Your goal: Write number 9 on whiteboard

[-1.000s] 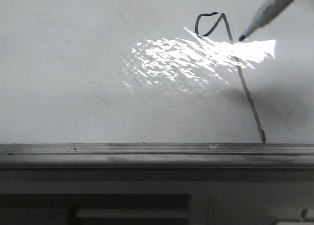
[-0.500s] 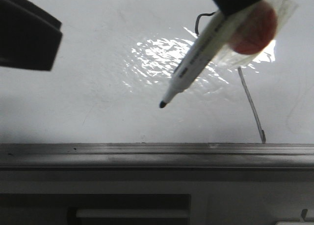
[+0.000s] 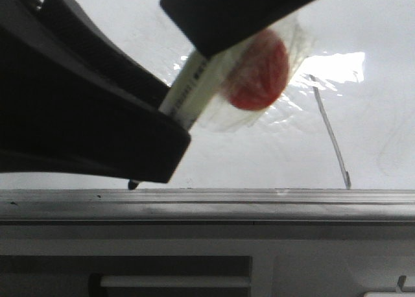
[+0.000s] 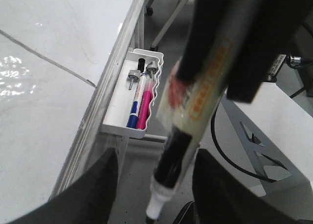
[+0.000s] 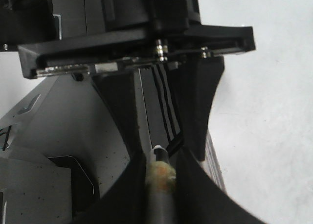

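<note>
Left wrist view: tray (image 4: 113,121) holds blue and pink markers (image 4: 139,106).

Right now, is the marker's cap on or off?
Off. In the left wrist view the white marker with the orange label, gripped by the right tool, shows its bare dark tip pointing down, with no cap over it.

Only the slanted black tail of the 9 (image 3: 332,136) shows on the glossy whiteboard (image 3: 382,83), ending near its near edge.
</note>
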Tool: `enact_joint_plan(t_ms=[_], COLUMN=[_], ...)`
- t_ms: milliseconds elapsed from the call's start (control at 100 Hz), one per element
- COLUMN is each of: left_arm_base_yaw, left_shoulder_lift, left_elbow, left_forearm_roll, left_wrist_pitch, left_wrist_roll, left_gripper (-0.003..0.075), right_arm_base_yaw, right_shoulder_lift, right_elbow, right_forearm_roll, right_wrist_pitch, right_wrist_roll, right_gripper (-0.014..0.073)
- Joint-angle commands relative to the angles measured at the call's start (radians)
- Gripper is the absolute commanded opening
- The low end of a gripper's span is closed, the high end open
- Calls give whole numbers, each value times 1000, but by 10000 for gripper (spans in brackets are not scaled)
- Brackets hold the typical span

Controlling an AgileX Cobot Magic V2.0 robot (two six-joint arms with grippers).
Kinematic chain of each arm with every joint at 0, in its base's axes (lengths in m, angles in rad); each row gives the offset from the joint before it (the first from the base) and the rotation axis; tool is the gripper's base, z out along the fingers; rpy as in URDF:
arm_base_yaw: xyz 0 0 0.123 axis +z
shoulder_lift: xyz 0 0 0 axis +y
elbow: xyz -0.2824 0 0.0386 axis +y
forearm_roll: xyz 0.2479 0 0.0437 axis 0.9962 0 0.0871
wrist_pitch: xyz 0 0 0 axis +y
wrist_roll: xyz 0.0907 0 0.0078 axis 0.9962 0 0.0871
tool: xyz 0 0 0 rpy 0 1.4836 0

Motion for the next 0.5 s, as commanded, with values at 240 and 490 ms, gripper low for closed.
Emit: enact_joint_plan(t_ms=[240,490], left_arm_base_yaw=[-41,-41], left_shoulder_lift=[27,31], left_elbow=[-39,-39], left_forearm_roll=[-104,-106], left_wrist_pitch=[-31,-31], left_wrist_roll=[2,-3], left_gripper=[130,-20], right_arm_base_yaw=[10,10], right_shoulder_lift=[-4,-4], right_elbow=[-37,-37], right_forearm_roll=[9,9], right_wrist_pitch=[-84,-70], right_wrist_roll=[-10,-10], right_gripper=[-43,-41])
